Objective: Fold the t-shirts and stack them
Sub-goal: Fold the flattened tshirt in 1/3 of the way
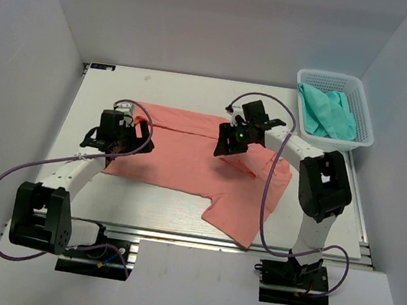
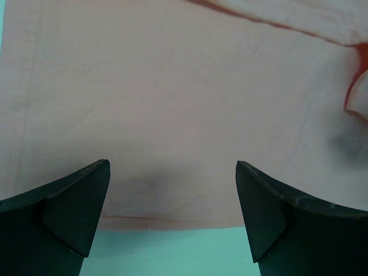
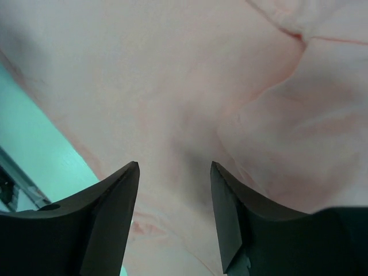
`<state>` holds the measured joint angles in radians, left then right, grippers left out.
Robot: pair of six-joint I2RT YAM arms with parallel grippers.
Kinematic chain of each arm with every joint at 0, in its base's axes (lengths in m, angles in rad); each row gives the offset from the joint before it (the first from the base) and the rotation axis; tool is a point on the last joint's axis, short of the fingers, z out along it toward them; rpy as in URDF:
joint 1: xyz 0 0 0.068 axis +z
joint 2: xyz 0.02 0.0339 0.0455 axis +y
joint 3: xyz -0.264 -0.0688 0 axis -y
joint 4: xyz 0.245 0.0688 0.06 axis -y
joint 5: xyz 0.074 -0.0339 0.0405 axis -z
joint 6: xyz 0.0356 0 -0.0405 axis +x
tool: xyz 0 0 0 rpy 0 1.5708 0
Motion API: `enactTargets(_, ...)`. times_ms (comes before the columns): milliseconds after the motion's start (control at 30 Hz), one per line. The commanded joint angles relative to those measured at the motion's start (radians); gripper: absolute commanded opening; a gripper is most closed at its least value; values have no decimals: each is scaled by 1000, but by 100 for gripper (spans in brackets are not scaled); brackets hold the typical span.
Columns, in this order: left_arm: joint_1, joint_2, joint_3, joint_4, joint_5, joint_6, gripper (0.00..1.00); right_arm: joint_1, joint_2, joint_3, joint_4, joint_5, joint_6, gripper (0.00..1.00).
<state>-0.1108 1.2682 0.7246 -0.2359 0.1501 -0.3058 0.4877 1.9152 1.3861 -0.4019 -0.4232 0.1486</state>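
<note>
A salmon-pink t-shirt lies partly folded across the white table, one sleeve reaching toward the near edge. My left gripper hovers over the shirt's left edge. In the left wrist view its jaws stand wide open above the pink cloth, with nothing between them. My right gripper is over the shirt's middle right. Its jaws are open just above wrinkled pink fabric and hold nothing. A teal-green t-shirt lies crumpled in the basket.
The white lattice basket stands at the table's back right corner. White walls close in the table on the left, back and right. Purple cables loop from both arms near the table's front edge.
</note>
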Motion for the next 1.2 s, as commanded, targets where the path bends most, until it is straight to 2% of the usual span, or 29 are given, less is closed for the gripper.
enactTargets(0, -3, 3, 90, 10, 8, -3, 100, -6, -100, 21, 15, 91, -6, 59)
enactTargets(67, -3, 57, 127, 10, 8, 8, 100, -9, -131, 8, 14, 173, 23, 67)
enactTargets(100, -3, 78, 168, 26, 17, 19, 100, -17, -136, 5, 12, 273, 34, 69)
enactTargets(233, -3, 226, 307, 37, 29, 30, 100, -44, -137, -9, 24, 333, 94, 71)
enactTargets(367, -3, 381, 464, 79, 69, 57, 100, -64, -69, 1, 29, 260, 57, 71)
enactTargets(533, -3, 551, 581, 124, 69, 68, 100, -60, 1, -21, 41, 141, 23, 72)
enactTargets(600, 10, 644, 643, 135, 115, 68, 100, -57, 22, -48, 44, 100, 9, 72)
enactTargets(700, 10, 735, 752, 95, 85, 68, 100, -54, 22, -116, 75, -21, 12, 68)
enactTargets(800, 10, 833, 858, -3, 62, 77, 100, -60, 16, -159, 80, -17, 11, 67)
enactTargets(900, 10, 835, 830, -29, 16, 77, 100, -58, -13, -177, 72, 64, 5, 67)
enactTargets(1033, 10, 757, 647, -19, -116, 77, 100, -63, -61, -154, 60, 138, 6, 67)
enactTargets(1167, 19, 680, 541, -20, -188, 77, 100, -77, -111, -118, 51, 91, -6, 67)
